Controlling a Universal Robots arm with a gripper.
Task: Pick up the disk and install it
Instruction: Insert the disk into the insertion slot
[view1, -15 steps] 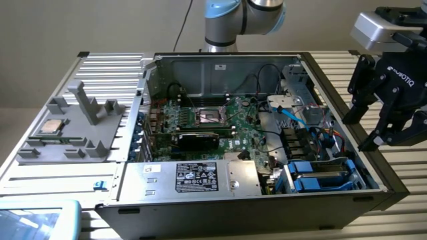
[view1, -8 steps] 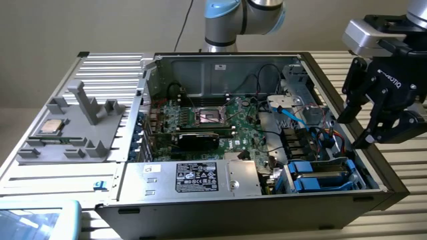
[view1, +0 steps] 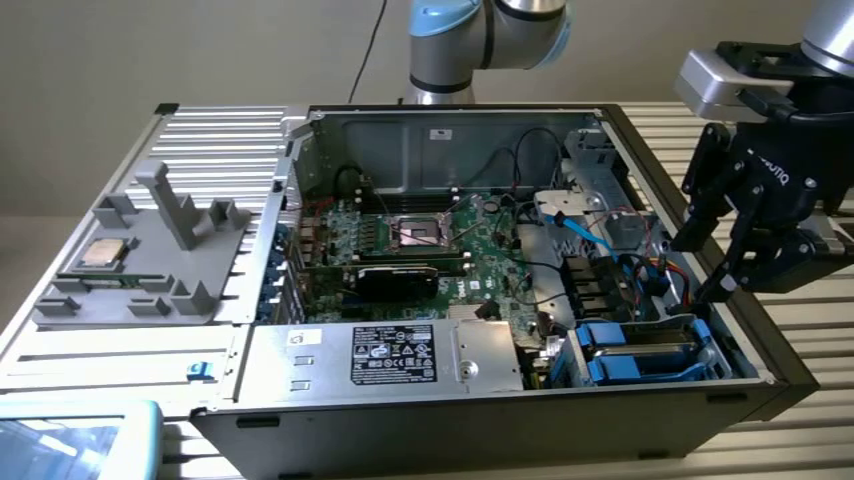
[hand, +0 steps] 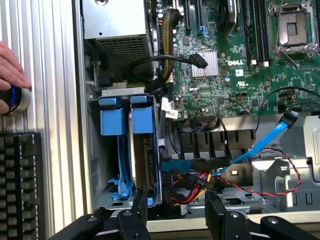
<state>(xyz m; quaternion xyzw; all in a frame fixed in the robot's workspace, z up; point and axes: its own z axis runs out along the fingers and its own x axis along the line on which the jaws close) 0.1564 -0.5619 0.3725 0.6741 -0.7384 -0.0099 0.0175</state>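
Exterior view: 1 arm, 1 end effector (view1: 697, 272), 1 open PC case (view1: 467, 420) lying on the slatted tabletop (view1: 801, 440). Inside the case: 1 motherboard with 1 bare CPU socket (view1: 420, 230), 1 power supply (view1: 400, 355) at the near wall, 1 blue data cable (view1: 581, 225). The drive bay (view1: 641, 355) with its blue carriers is in the case's near corner on the exterior view's right. On the exterior view's left, 1 grey fixture (view1: 174, 250) sits beside the case with 1 processor chip (view1: 104, 255) on it. The end effector hangs above the bay on the exterior view's right, fingers spread wide and pointing down, nothing between them.

Wrist view: 2 blue carriers side by side in the bay. One carries the disk (hand: 146, 160), seated on edge. The other carrier (hand: 112, 117) looks empty. The end effector (hand: 176, 200) is spread and grips nothing. One finger (hand: 136, 210) sits right at the disk's end, contact can't be told. The other finger is over the cable bundle (hand: 200, 180). Outside the case: 1 person's hand (hand: 10, 70) on a small dark cylinder (hand: 15, 100), and 1 keyboard (hand: 20, 185).
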